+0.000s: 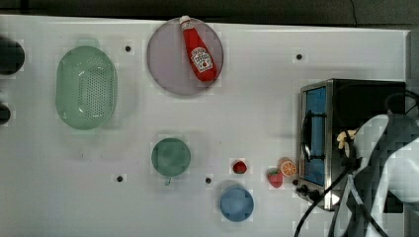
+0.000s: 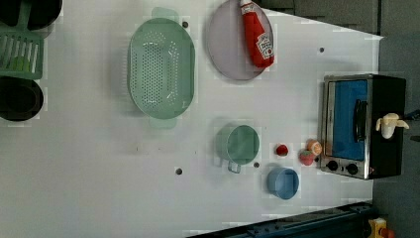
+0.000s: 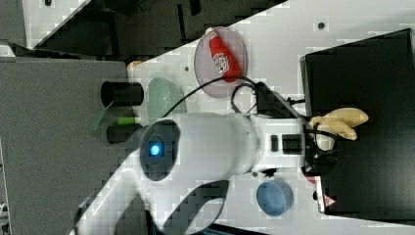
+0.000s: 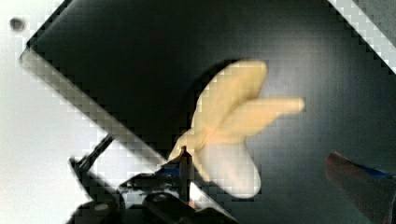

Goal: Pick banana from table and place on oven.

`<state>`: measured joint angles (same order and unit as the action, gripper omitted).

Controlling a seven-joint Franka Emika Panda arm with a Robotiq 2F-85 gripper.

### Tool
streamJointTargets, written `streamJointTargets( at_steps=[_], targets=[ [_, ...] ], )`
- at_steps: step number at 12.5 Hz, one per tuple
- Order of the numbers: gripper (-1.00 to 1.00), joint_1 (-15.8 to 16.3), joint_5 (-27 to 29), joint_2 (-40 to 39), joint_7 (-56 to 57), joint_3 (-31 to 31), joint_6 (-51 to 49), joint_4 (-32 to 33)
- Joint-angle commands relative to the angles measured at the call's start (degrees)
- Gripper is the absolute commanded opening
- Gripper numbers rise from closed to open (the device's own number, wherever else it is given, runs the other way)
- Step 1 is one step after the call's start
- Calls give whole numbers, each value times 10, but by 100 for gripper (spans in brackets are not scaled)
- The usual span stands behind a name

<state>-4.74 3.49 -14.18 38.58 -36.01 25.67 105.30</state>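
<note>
The pale yellow peeled banana (image 1: pixel 344 138) (image 2: pixel 391 124) (image 3: pixel 342 122) (image 4: pixel 233 112) lies on the black top of the toaster oven (image 1: pixel 365 98) (image 2: pixel 391 94) (image 3: pixel 362 73) (image 4: pixel 116 56), near its door-side edge. My gripper (image 1: pixel 348 148) (image 3: pixel 320 147) (image 4: pixel 259 161) hangs just over the banana and is open. In the wrist view one finger sits by the stem end and the other stands well off to the far side, with a wide gap to the fruit. The white arm covers part of the oven in the top view. The white table (image 1: pixel 247 98) spreads out before the oven door.
Two red strawberries (image 1: pixel 239 167) (image 1: pixel 275 177) and an orange slice (image 1: pixel 288 168) lie in front of the oven door. A blue bowl (image 1: pixel 236 203), a green cup (image 1: pixel 171 157), a green colander (image 1: pixel 86 88) and a ketchup bottle (image 1: pixel 199 49) on a grey plate (image 1: pixel 168 64) stand farther off.
</note>
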Motion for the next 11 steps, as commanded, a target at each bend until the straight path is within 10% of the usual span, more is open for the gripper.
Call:
streamJointTargets(
  at_steps=[1, 11],
  targets=[
    [100, 36, -2, 97, 16, 29, -77, -37],
    [100, 71, -12, 244, -510, 277, -170, 41]
  ],
)
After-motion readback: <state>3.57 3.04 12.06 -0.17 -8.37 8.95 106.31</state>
